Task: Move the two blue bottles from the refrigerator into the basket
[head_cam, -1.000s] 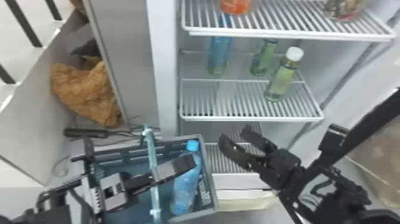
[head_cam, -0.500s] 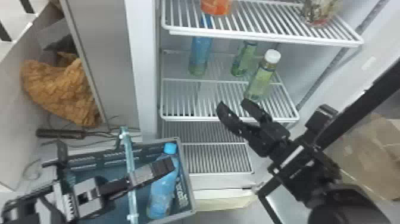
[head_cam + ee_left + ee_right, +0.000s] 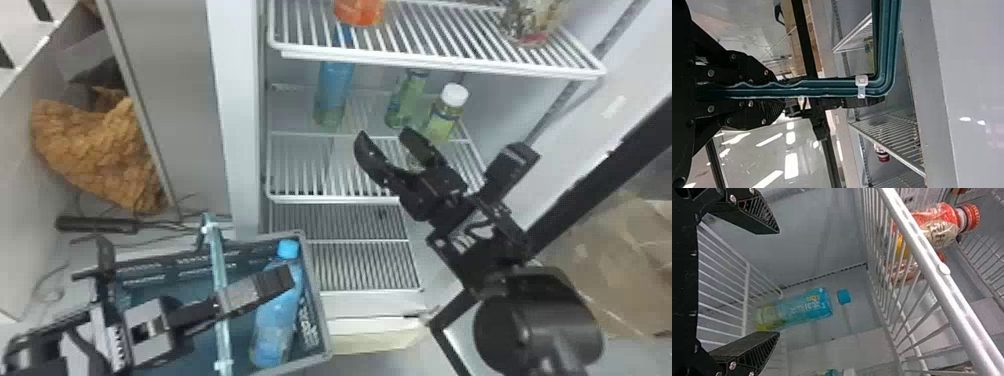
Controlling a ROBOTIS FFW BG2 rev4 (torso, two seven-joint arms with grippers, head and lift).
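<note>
Left side: your left gripper [image 3: 280, 280] is clamping the teal handle [image 3: 223, 345] of the basket [image 3: 316, 290], its fingers closing on the bar from both sides. The basket is sitting in front of the refrigerator [image 3: 235, 100], toward your left.

Bottle one: a blue bottle [image 3: 280, 320] is resting inside the basket near its right wall, cap toward the refrigerator; you are not getting enough from this angle to tell whether it is standing or leaning.

Bottle two: the other blue bottle [image 3: 332, 90] is standing upright on the middle shelf [image 3: 332, 199], toward the left. Beside it, well to its right, a green bottle [image 3: 407, 97] and a white-capped bottle [image 3: 440, 117] are standing near each other.

Right side: you are holding the right gripper [image 3: 383, 134] in front of the middle shelf, between the blue bottle and the white-capped one as the head view is showing it. In the right wrist view, the right gripper [image 3: 778, 282] is showing its fingers wide apart with nothing between the tips; the blue bottle is standing beyond them, untouched.

Surroundings: an orange bottle [image 3: 360, 10] is standing on the upper shelf [image 3: 440, 64]. A crumpled brown cloth [image 3: 95, 145] is lying left of the refrigerator.
</note>
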